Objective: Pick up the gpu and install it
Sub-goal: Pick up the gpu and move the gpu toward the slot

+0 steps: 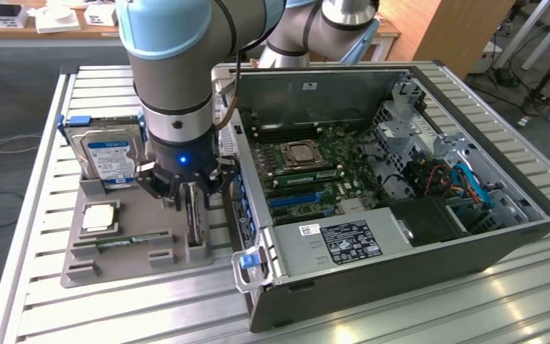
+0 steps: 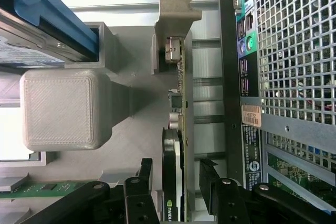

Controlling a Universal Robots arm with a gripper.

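Observation:
The gpu (image 1: 194, 223) stands on edge in a slot of the grey holder tray (image 1: 112, 269), just beside the open computer case (image 1: 399, 236). In the wrist view the gpu (image 2: 181, 129) is edge-on, its pale metal bracket (image 2: 177, 9) at the far end. My gripper (image 1: 191, 197) hangs directly over the card. It is open, with one of its black fingers (image 2: 143, 182) on each side of the card's near end. A small gap shows between each finger and the card. The gripper (image 2: 176, 179) holds nothing.
The tray also carries a silver hard drive (image 1: 108, 154), a CPU (image 1: 98, 217) and a green RAM stick (image 1: 122, 242). The case lies open with its motherboard (image 1: 314, 172) exposed. Its perforated back panel (image 2: 294, 51) runs close alongside the card. A grey post (image 2: 63, 108) rises on the other side.

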